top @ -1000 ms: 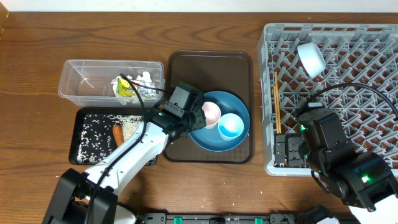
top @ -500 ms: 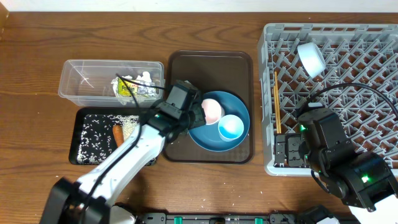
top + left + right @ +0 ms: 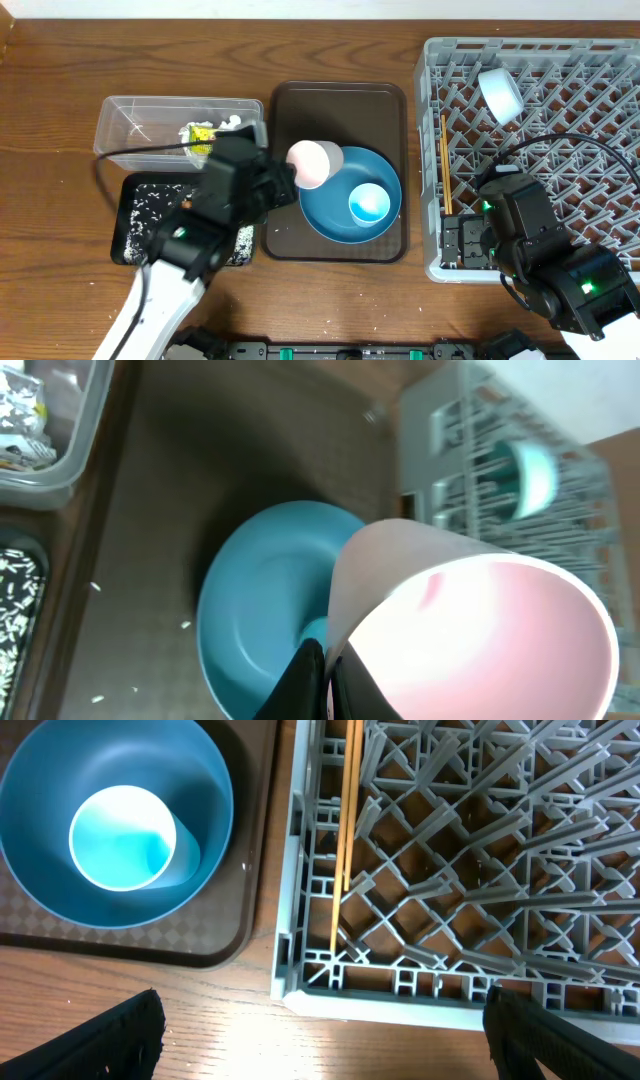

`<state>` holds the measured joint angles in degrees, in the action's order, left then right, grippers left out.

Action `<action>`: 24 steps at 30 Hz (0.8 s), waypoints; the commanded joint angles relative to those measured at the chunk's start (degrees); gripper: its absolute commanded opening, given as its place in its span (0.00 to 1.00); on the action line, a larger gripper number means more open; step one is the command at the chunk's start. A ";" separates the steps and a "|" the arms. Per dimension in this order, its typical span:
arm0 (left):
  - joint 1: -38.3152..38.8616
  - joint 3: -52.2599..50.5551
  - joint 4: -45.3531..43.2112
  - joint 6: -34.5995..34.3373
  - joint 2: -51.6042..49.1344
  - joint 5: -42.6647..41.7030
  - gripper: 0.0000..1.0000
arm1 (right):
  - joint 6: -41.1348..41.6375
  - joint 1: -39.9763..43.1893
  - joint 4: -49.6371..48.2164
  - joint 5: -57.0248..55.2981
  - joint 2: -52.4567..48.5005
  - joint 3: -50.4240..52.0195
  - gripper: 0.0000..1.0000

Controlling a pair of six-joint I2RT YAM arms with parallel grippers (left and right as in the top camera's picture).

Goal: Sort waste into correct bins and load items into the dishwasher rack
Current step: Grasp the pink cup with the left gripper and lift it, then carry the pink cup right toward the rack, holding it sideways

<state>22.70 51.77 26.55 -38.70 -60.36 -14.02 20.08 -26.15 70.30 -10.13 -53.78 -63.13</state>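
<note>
My left gripper is shut on the rim of the pink cup and holds it up over the left edge of the blue plate. The light-blue cup stands on the plate. The grey dishwasher rack holds the white bowl and the chopsticks. My right gripper is open and empty at the rack's front left corner. The clear tub holds the wrapper and tissue. The black tray holds rice; the carrot is hidden by my arm.
The plate sits on a brown serving tray between the bins and the rack. A few rice grains lie on that tray in the left wrist view. Bare wooden table lies in front of the rack and left of the bins.
My left gripper has lifted the pink cup off the blue plate and drawn it up and to the left. The right arm has not moved.
</note>
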 commanded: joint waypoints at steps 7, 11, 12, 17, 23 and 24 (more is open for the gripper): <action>-6.10 0.11 1.05 5.73 4.63 -36.04 0.06 | -0.85 0.26 0.02 -0.79 0.20 0.04 0.99; -7.30 0.11 1.05 8.98 2.56 -47.12 0.06 | -0.85 0.26 0.02 -0.79 0.20 0.04 0.99; -7.45 0.11 1.03 9.57 1.81 -49.66 0.06 | -0.85 0.26 0.02 -0.79 0.20 0.04 0.99; -7.52 0.11 1.03 9.55 -0.94 -55.17 0.06 | -0.87 0.26 -1.73 1.70 0.20 0.04 0.99; -7.52 0.11 -0.07 9.55 -1.75 -57.37 0.06 | -0.85 0.26 -11.82 1.60 -0.35 0.04 0.99; -7.52 0.11 -0.13 9.53 -1.73 -57.40 0.06 | -0.83 0.26 -11.67 1.62 -0.37 0.04 0.99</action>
<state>15.46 51.77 26.76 -30.15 -62.22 -67.81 20.03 -26.15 58.78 -8.75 -54.02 -63.09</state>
